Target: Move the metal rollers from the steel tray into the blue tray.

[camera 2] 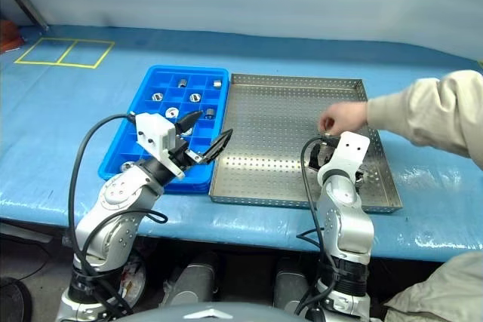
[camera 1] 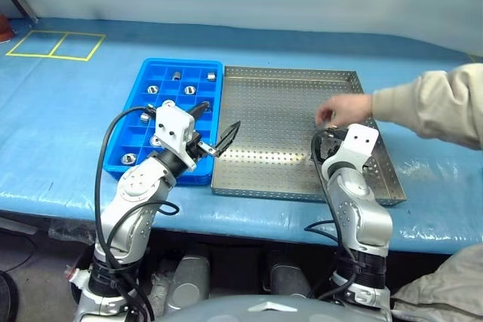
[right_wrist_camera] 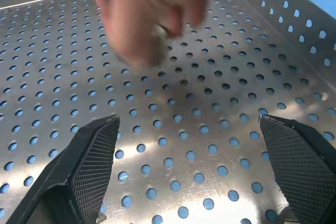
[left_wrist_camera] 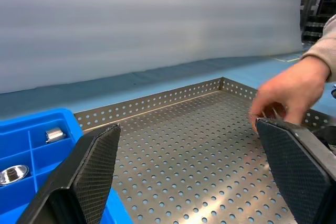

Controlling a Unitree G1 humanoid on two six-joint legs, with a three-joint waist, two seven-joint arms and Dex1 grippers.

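Note:
The blue tray lies left of the steel tray, side by side on the table. Several metal rollers sit in the blue tray's far compartments, and two rollers show in the left wrist view. My left gripper hangs open and empty above the seam between the two trays. My right gripper is open low over the steel tray's near right floor. A person's hand reaches into the steel tray just beyond it, pinching something small and blurred.
The person's beige sleeve comes in from the right over the steel tray's rim. A yellow taped rectangle marks the blue table cover at the far left. The table's front edge runs just below both trays.

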